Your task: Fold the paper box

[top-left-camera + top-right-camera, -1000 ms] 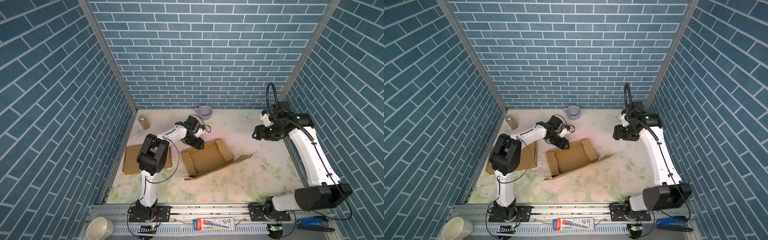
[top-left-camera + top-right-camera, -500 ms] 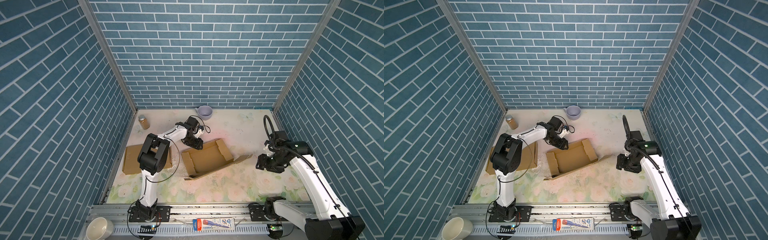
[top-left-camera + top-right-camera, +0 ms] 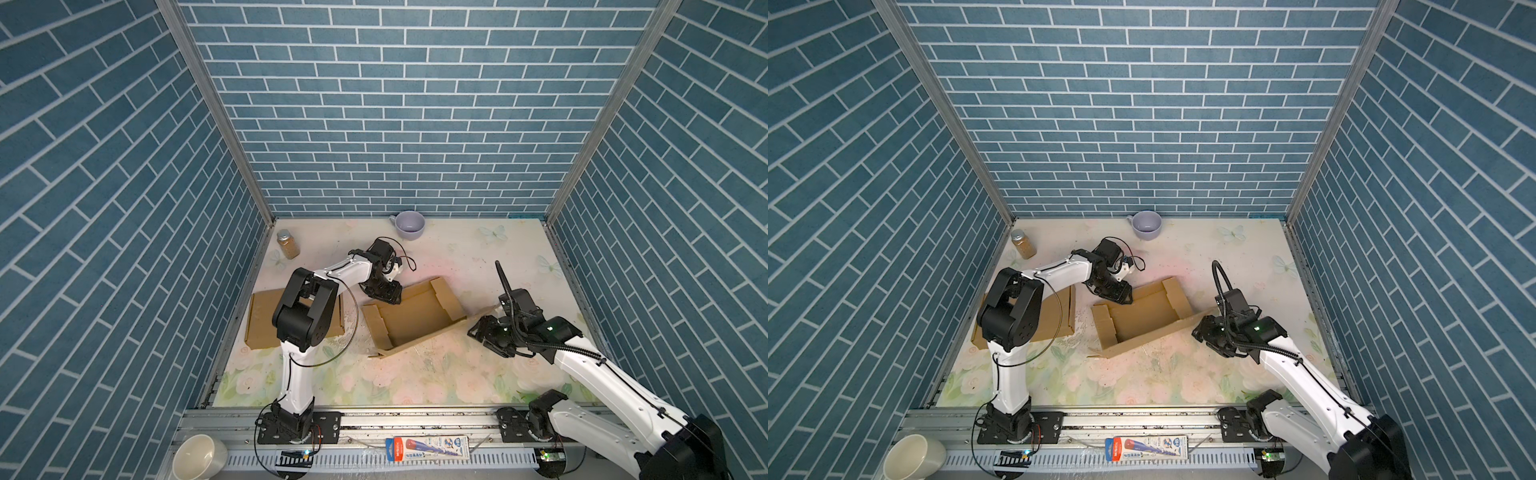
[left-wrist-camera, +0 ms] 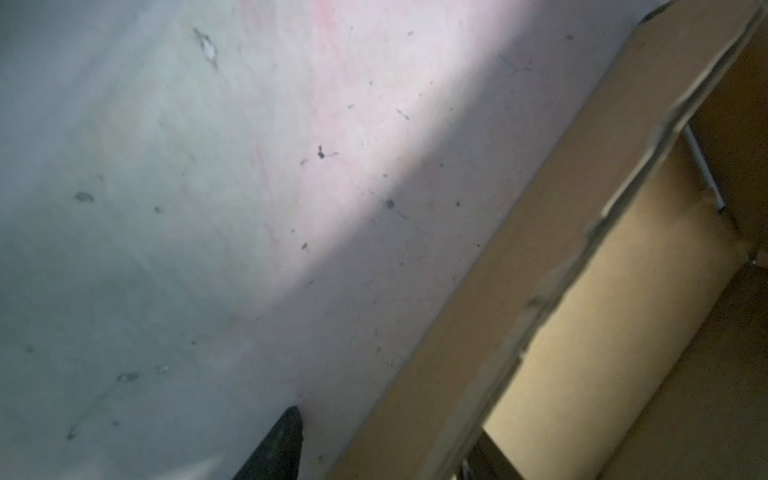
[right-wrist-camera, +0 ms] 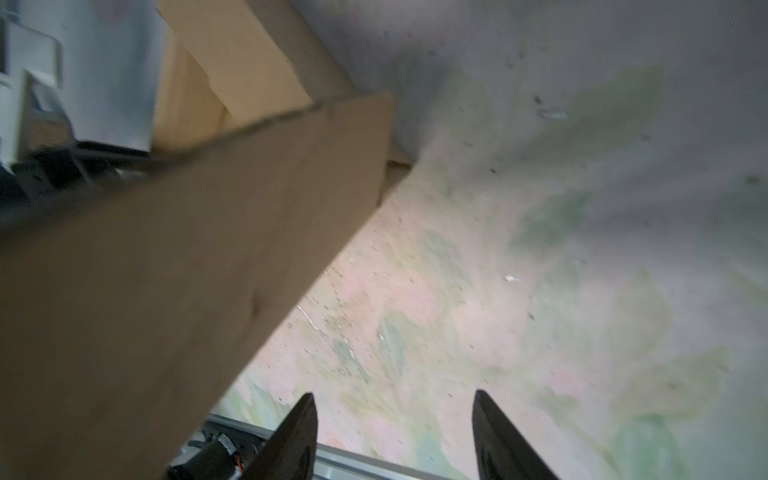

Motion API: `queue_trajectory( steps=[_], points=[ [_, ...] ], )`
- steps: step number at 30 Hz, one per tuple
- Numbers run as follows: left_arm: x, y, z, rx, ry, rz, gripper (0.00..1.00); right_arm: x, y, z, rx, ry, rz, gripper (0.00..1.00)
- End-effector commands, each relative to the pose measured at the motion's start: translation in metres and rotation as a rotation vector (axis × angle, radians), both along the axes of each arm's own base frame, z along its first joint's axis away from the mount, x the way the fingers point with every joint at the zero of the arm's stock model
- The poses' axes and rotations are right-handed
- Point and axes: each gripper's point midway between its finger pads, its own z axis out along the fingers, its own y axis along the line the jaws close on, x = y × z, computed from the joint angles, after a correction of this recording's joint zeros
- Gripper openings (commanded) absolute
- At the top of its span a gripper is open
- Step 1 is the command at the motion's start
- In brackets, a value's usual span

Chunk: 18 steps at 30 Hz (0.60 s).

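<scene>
A floral mat (image 3: 415,374) in pale pinks and greens is covering the tabletop, speckled with dark crumbs. Blue brick-patterned walls (image 3: 395,124) are closing it in on the left, far and right sides. An aluminium rail (image 3: 395,428) is running along the near edge and carrying both arm bases. A white mug (image 3: 195,457) is sitting at its left end, and a flat printed package (image 3: 428,448) is lying near its middle. At the far left a jar (image 3: 287,244) of brown granules is standing upright. Nearer, along the left wall, a sheet of cardboard (image 3: 259,320) is lying flat, partly under the left arm. The paper box (image 3: 415,320) is lying open in the middle of the mat, its walls partly raised and a long flap trailing off to the right. A lavender cup (image 3: 409,224) is sitting by the far wall behind it.

The left gripper (image 3: 386,293) is reaching down at the box's far-left corner. In the left wrist view its fingers are standing apart astride the far wall. One fingertip (image 4: 286,436) is hovering just outside the cardboard, with a strip of mat showing between them. The other is barely showing inside the box, and I cannot tell whether it is touching.

The right gripper (image 3: 484,332) is hanging low just beside the tip of the long flap. In the right wrist view its fingers (image 5: 291,440) are spread apart over bare mat, gripping nothing, with the flap running alongside.
</scene>
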Motion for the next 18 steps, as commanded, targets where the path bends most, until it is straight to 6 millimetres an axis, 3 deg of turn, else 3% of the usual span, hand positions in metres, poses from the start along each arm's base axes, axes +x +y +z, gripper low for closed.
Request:
queue_trajectory(
  steps=[1, 9, 14, 18],
  points=[
    [-0.014, 0.012, -0.009, 0.02, 0.069, 0.059, 0.58, 0.043, 0.021, 0.023, 0.101, -0.095, -0.105, 0.6],
    [-0.013, 0.019, -0.004, -0.08, 0.13, 0.217, 0.58, 0.106, 0.042, 0.033, 0.058, -0.181, -0.055, 0.61],
    [-0.01, 0.01, -0.001, -0.172, 0.145, 0.359, 0.58, 0.145, 0.04, 0.038, 0.083, -0.199, -0.037, 0.61],
    [-0.012, -0.009, 0.006, -0.249, 0.126, 0.483, 0.58, 0.175, 0.037, 0.048, 0.113, -0.196, -0.001, 0.6]
  ],
)
